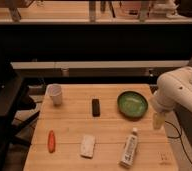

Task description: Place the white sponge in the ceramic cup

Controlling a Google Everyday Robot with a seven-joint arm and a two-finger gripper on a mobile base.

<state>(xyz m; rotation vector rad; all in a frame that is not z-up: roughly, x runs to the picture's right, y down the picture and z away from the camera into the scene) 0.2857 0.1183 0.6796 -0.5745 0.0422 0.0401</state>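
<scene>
In the camera view, your claw (159, 121) hangs just right of the green bowl (132, 104); whether it is apart or together, I cannot tell. On the bench (109, 131), the white sponge (88, 145) lies left of the bowl, toward the near edge. The ceramic cup (55, 94) stands far left. Come down squarely over the sponge.

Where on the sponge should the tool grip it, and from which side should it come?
I would grip the sponge across its shorter width, near the middle, coming from above: it lies flat on the table, with bare wood all around. The tool hangs at the right edge, beside the bowl.
</scene>
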